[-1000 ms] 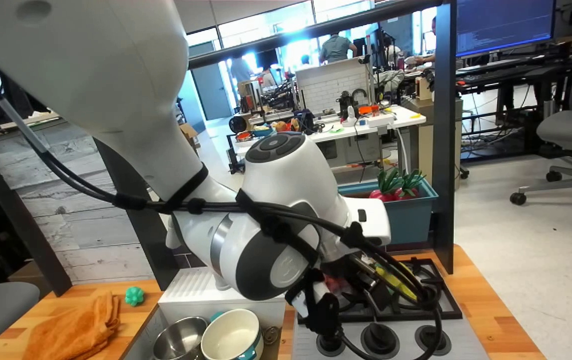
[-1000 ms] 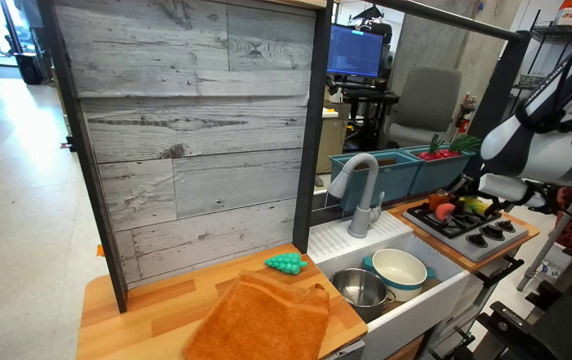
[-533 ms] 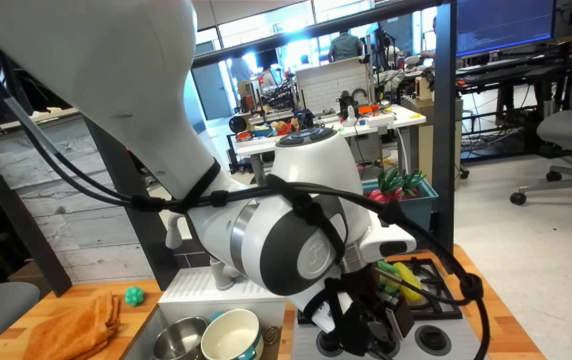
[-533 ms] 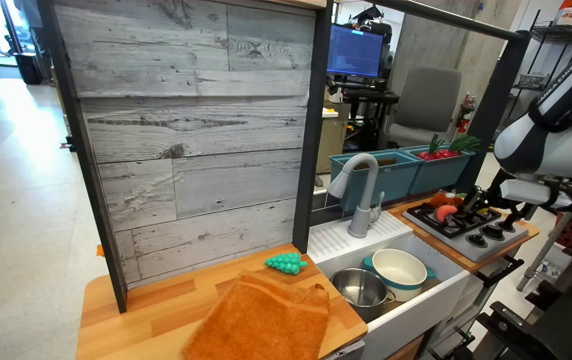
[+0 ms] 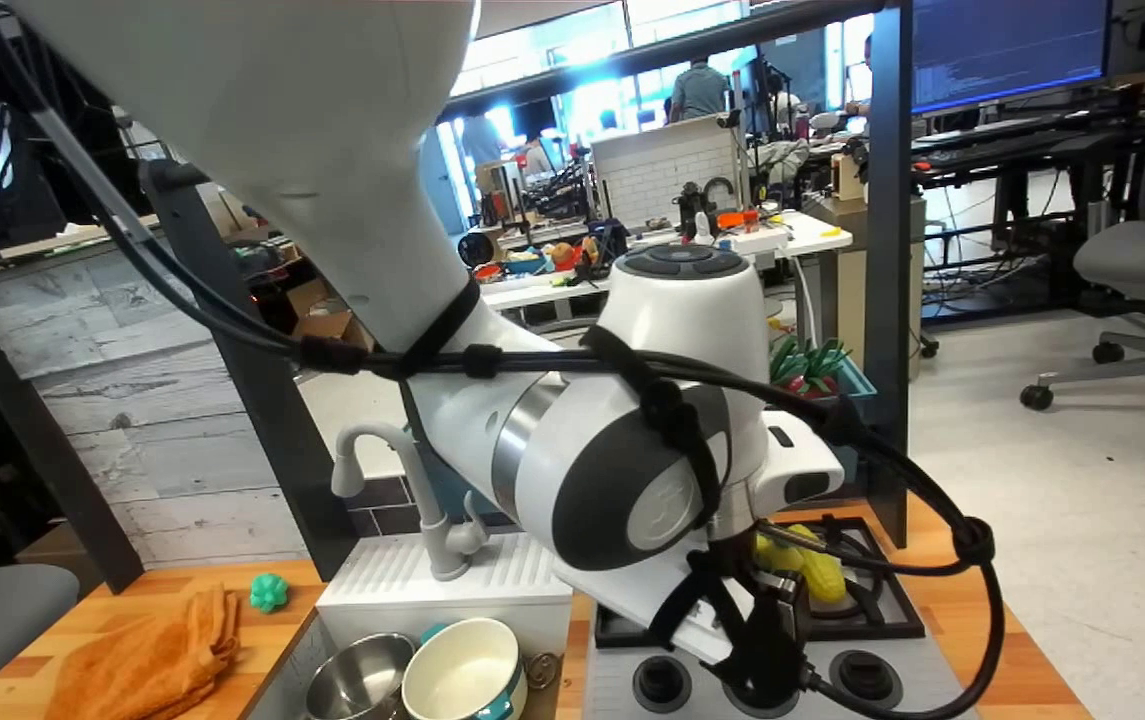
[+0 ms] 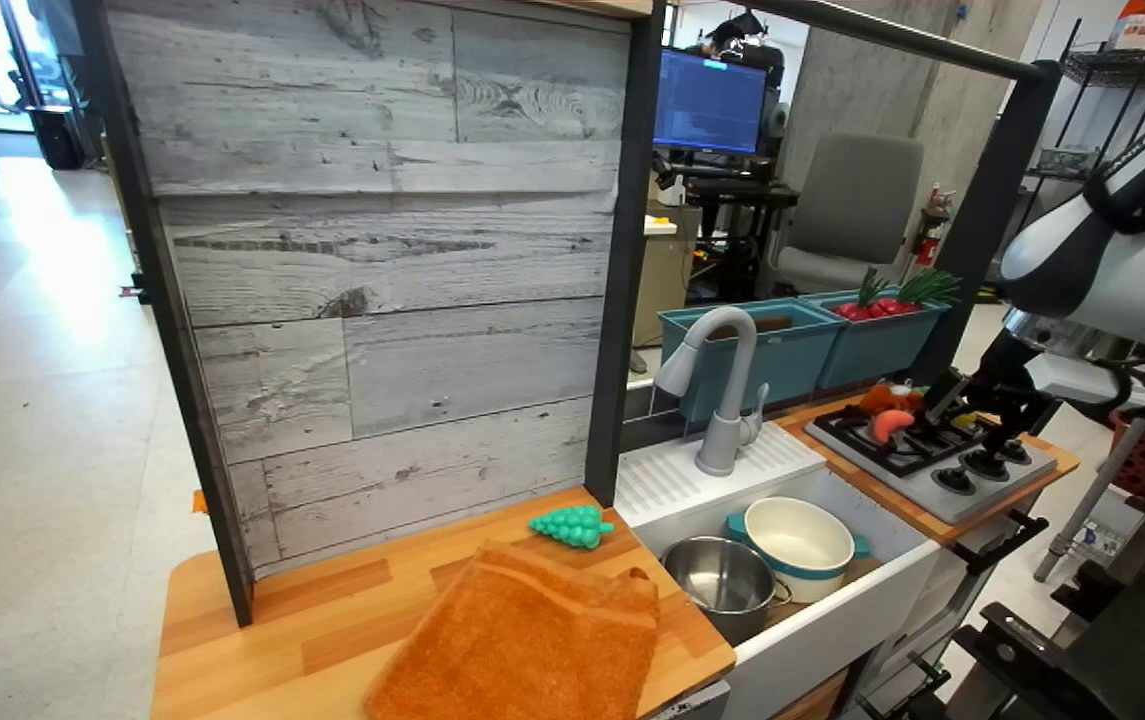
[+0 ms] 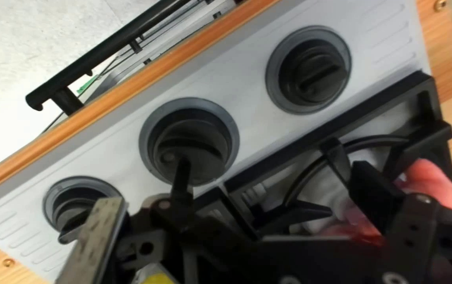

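Presently, the middle knob point(image 7: 194, 138) sits on the stove's front panel point(image 7: 249, 106), between the two outer knobs point(image 7: 314, 73), and in the wrist view one finger point(image 7: 181, 177) of our claw point(image 7: 275, 177) overlaps its edge; touching or only above, we cannot tell. This claw is spread, and we see nothing pinched. If it lowers slightly misaligned, we think this fingertip could hit the knob and twist it. The other finger could catch on the burner grate point(image 7: 328, 132), or push the pink curved toy point(image 7: 433, 183) lying there.
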Controlling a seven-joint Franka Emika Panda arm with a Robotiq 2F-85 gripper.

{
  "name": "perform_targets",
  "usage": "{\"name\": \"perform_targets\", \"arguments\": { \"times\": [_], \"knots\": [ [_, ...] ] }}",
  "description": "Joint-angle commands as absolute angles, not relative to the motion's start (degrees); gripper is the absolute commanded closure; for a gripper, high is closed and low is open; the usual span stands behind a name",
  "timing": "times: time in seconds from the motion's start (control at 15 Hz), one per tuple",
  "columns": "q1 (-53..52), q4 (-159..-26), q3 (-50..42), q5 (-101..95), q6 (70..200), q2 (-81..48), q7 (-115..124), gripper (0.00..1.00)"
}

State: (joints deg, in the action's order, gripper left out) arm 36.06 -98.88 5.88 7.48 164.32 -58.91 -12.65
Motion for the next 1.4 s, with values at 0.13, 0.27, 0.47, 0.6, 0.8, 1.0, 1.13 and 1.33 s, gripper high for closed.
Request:
{"name": "perform_targets", "arguments": {
  "times": [0.13, 0.27, 0.47, 0.6, 0.8, 1.0, 1.13, 1.33],
  "knots": [
    [37.2, -97.6, 7.2, 8.5, 160.5, -59.0, -14.2, 0.00],
    [34.1, -98.3, 3.4, 6.1, 164.8, -58.9, -13.7, 0.00],
    [30.8, -98.0, -1.7, 3.1, 170.4, -57.5, -13.3, 0.00],
    [28.2, -96.7, -5.5, 0.7, 172.5, -57.0, -13.5, 0.00],
    [24.3, -90.2, -10.0, -1.4, 175.5, -60.8, -11.8, 0.00],
    [21.9, -82.1, -13.1, -1.8, 168.2, -65.6, -9.9, 0.00],
    [22.6, -77.3, -11.9, -1.7, 163.0, -68.8, -10.4, 0.00],
    [24.0, -71.1, -9.8, -1.3, 157.7, -73.6, -11.9, 0.00]
  ]
}}
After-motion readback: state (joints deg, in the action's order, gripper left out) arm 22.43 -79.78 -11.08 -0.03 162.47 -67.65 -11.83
